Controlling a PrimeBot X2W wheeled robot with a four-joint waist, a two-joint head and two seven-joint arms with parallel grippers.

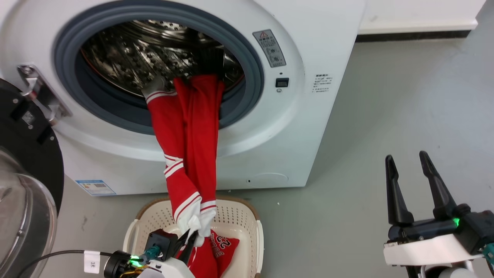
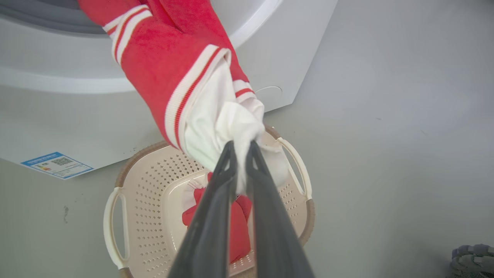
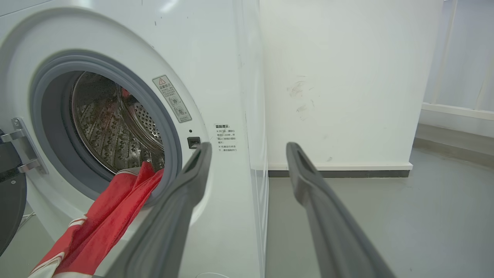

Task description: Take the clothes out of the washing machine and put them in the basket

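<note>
Abt halfway, I'd say: one red jersey [image 1: 225,247] lies in the basket [image 1: 252,218], lower centre of head view. The 2nd garment [image 1: 193,131] hangs out of the washing machine [image 1: 332,127], upper centre, down to the basket, so it's not fully out yet. My left gripper [image 1: 193,236] is clamped on its white end, just above the basket. My right gripper [image 1: 406,158], lower right, has fingers apart, holds nothing, and is well apart from the clothes.

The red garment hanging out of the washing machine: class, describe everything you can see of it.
The red garment is soft knit-looking cloth with white-and-red striped bands and white ends. It hangs stretched from the drum over the grey seal down above the basket, where the left hand pinches its white end.
</note>
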